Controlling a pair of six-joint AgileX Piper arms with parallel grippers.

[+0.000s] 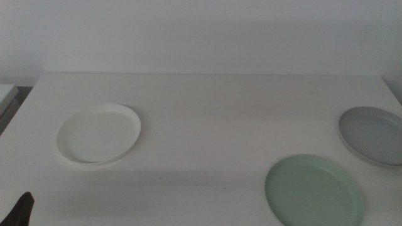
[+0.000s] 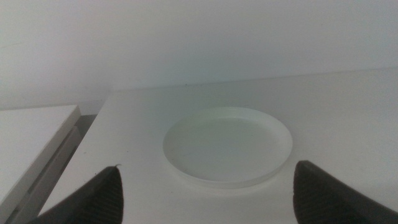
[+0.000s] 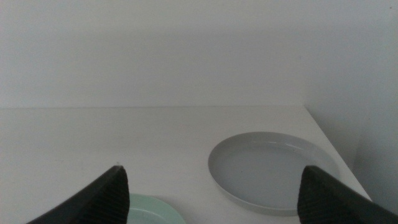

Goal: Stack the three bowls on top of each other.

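Nearest the camera, the shallow round pale green bowl [image 1: 314, 191] lies flat at the lower right of the middle view, its rim cut by the frame's bottom edge, nothing inside it. Just above it at the right edge sits the shallow round grey bowl [image 1: 372, 135], also bare inside, close to the green one but apart. Well apart, at centre left, rests the shallow round white bowl [image 1: 98, 134], likewise holding nothing. All three sit on the plain white desk [image 1: 220, 107].

Left gripper [image 2: 208, 193] hangs before the white bowl with jaws spread wide; only its tip shows at the middle view's lower left corner. Right gripper [image 3: 214, 196] hangs between the grey and green bowls, jaws spread wide, holding nothing.
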